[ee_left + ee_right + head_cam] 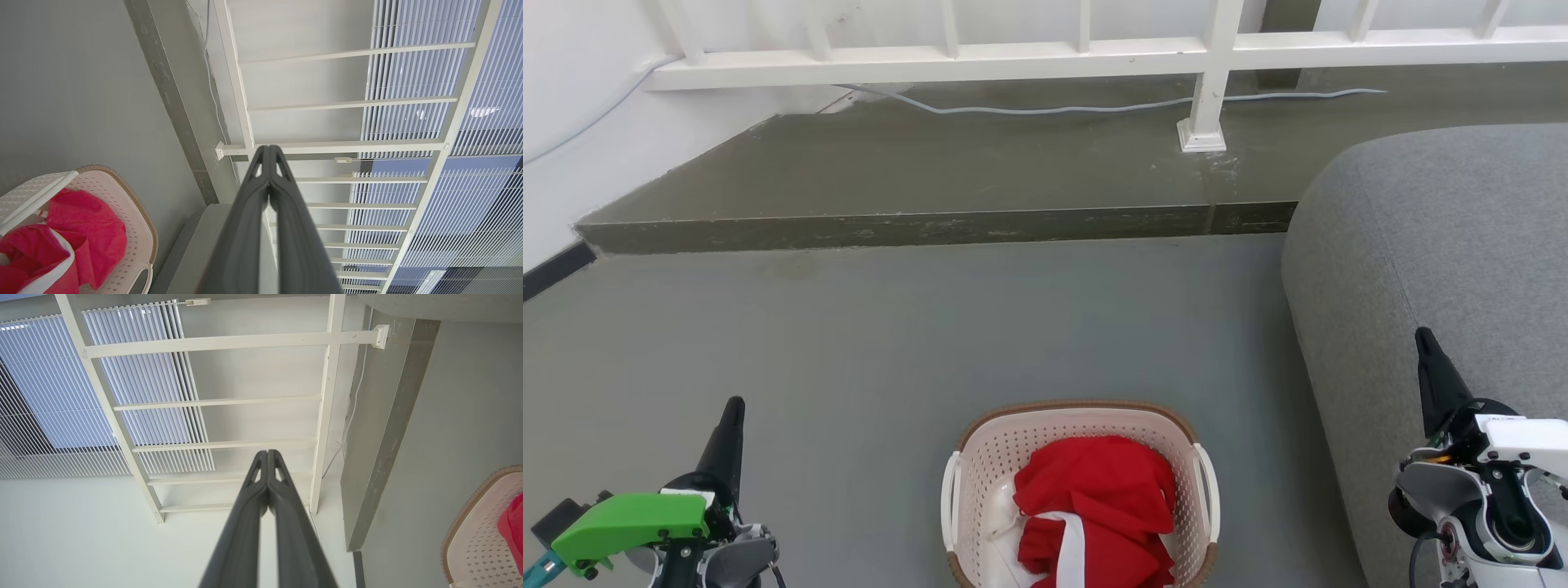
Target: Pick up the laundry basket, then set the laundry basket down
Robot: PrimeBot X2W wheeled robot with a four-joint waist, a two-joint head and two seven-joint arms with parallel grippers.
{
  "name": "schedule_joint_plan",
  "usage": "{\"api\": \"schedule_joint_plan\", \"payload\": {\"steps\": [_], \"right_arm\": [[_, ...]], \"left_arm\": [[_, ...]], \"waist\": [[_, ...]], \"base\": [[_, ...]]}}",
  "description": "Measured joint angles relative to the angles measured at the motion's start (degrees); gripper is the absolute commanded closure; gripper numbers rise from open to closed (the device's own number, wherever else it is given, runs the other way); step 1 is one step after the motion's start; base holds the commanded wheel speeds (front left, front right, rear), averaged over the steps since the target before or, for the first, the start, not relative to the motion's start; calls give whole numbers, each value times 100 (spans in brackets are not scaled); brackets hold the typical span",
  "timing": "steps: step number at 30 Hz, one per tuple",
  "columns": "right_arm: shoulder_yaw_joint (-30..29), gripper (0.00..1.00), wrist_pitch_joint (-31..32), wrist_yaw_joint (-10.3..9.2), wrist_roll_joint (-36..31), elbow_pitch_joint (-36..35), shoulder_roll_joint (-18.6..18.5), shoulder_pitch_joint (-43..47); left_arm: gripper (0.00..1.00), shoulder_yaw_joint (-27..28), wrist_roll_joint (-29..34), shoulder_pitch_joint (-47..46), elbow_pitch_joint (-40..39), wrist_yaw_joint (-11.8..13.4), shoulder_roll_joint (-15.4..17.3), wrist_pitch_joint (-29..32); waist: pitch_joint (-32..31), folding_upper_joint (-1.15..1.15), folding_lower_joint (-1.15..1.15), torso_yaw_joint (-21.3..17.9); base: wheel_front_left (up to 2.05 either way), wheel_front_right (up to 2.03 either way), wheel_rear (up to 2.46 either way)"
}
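Note:
The laundry basket stands on the grey floor at the bottom centre of the head view, cream-pink and perforated, with a brown rim and white side handles. A red garment with a white band lies inside it. My left gripper is at the lower left, well to the left of the basket, fingers shut with nothing held. My right gripper is at the lower right, over the sofa's edge, also shut and empty. The left wrist view has the basket at its lower left beside the shut fingers. The right wrist view catches the basket rim at its lower right.
A grey sofa fills the right side, close to the basket. A raised dark step crosses the floor ahead, with a white railing and a loose cable on it. A white wall stands at the left.

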Motion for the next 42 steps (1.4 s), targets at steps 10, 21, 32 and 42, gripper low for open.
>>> {"api": "schedule_joint_plan", "payload": {"steps": [10, 21, 32, 42], "right_arm": [[-3, 100, 1, 8, 10, -3, 1, 0], [-4, 100, 1, 8, 10, -7, 2, 0], [-5, 100, 1, 8, 10, -13, 2, -1], [-8, 100, 1, 8, 10, -18, 3, -1]], "left_arm": [[100, 2, 0, -31, 0, 0, -1, 0], [100, 4, -1, -31, 0, -1, -2, 0], [100, 5, 0, -32, 0, -1, -3, 0], [100, 8, -1, -32, -1, -1, -3, 0]], "waist": [[0, 0, 0, 0], [1, 0, 0, 0], [1, 0, 0, 0], [1, 0, 0, 0]], "base": [[0, 0, 0], [0, 0, 0], [0, 0, 0], [0, 0, 0]]}}
